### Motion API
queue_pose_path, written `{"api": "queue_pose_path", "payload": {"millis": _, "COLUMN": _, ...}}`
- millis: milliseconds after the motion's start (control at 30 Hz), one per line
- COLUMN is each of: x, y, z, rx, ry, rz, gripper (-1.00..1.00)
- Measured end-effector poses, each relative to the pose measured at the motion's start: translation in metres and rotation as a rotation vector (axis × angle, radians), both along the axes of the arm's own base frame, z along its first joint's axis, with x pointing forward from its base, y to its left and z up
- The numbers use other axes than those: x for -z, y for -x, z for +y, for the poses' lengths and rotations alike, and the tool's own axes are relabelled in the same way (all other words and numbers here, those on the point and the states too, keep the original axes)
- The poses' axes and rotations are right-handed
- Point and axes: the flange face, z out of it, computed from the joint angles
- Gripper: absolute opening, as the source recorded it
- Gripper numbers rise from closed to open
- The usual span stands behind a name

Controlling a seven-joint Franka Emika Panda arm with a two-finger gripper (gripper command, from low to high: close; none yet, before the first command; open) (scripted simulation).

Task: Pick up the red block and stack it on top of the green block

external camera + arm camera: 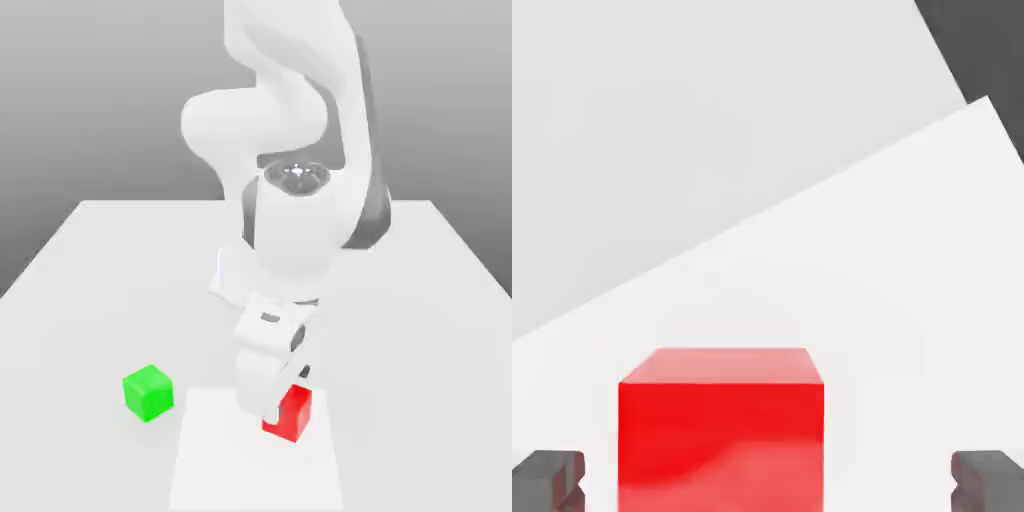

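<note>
Your pincer is open, reaching down at the red block. In the hand view, you can see its two fingers standing wide apart, one to each side of the block, with a gap showing on both sides. The block sits off-centre between them, closer to one finger than to the other, and you have no grip on it.

The red block rests on the bright white rectangle that lies on your pale table. In the exterior view, part of the pincer covers some of the block's upper area.

Your green block sits on the table just outside that rectangle, towards the exterior view's left, well apart from the red one. Nothing is stacked on it. Your white arm bends down over the table from above.
</note>
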Motion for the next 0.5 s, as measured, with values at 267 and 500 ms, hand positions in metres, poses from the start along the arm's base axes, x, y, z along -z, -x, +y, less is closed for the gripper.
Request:
{"api": "queue_pose_path", "payload": {"millis": 267, "x": 0.026, "y": 0.007, "z": 0.000, "rx": 0.005, "ry": -0.001, "rz": 0.014, "gripper": -1.00}}
{"api": "queue_pose_path", "payload": {"millis": 500, "x": 0.014, "y": 0.003, "z": 0.000, "rx": 0.002, "ry": -0.001, "rz": 0.008, "gripper": -1.00}}
